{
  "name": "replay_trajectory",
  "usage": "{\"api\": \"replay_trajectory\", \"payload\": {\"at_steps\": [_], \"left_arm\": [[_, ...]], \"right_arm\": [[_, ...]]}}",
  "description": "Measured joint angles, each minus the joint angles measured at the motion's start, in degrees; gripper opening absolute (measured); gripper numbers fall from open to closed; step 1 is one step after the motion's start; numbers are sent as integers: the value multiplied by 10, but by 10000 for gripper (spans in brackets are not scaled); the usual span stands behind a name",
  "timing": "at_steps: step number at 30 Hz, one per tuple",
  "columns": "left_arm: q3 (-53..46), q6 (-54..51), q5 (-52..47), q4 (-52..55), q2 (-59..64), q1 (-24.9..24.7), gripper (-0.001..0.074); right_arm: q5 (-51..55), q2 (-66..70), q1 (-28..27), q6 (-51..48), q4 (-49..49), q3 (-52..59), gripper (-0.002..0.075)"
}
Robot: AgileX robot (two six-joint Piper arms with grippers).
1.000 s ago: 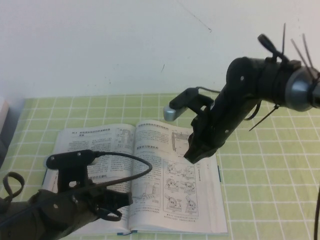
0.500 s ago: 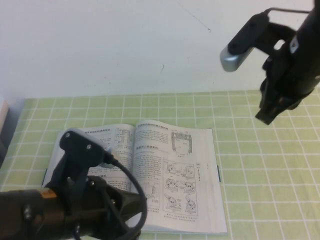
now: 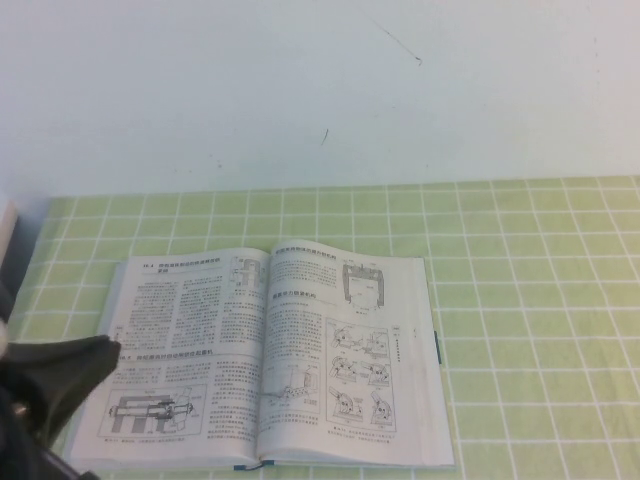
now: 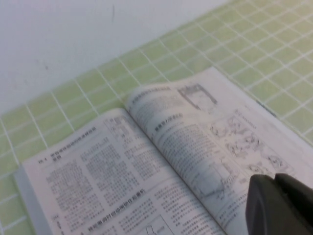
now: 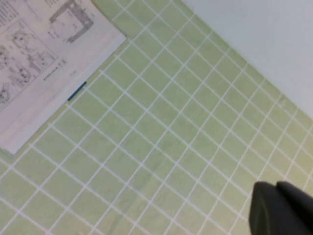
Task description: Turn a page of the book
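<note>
The book point(image 3: 270, 350) lies open and flat on the green checked mat. The page point(image 3: 185, 340) lies flat as the left-hand leaf, with its text blocks and long machine drawing facing up. The right-hand leaf point(image 3: 350, 350) shows a grid of line sketches. My left gripper point(image 4: 274, 178) is shut and empty, hovering above the left edge of the book's left-hand leaf without touching it. My right gripper point(image 5: 276, 186) is shut and empty over bare mat, well away from the book's corner point(image 5: 44, 54). It is out of the high view.
A dark part of my left arm point(image 3: 50, 380) sits at the lower left of the high view, overlapping the book's left edge. The green checked mat point(image 3: 530, 330) stretches to the right of the book. A white wall point(image 3: 320, 90) stands behind.
My right arm rose from over the right-hand leaf and left the high view. My left arm drew back to the lower left, uncovering the left-hand leaf. The book stayed still.
</note>
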State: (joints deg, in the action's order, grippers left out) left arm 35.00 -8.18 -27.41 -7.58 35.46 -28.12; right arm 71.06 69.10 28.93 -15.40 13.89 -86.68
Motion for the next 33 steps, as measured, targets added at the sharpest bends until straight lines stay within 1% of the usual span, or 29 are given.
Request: {"api": "replay_trajectory", "payload": {"at_steps": [3,8,13,16,19,24,33], "left_arm": [[-3,3,-2,9,-46,1,-4],[-8,4,-5,12,-86,2,-4],[-34,3,44,14,-114,2,-4],[-43,3,73,14,-119,2,-4],[-49,3,78,14,-119,2,-4],[-59,2,75,14,-119,2,-4],[-60,2,13,14,-119,2,-4]], "right_arm": [[-9,-82,0,23,1,75,-3],[-103,-219,0,33,1,235,-3],[-182,-339,0,71,1,416,-3],[-227,-394,0,95,1,503,-3],[-264,-436,0,121,1,569,-3],[-284,-460,0,140,1,623,-3],[-313,-460,0,146,1,628,-3]]}}
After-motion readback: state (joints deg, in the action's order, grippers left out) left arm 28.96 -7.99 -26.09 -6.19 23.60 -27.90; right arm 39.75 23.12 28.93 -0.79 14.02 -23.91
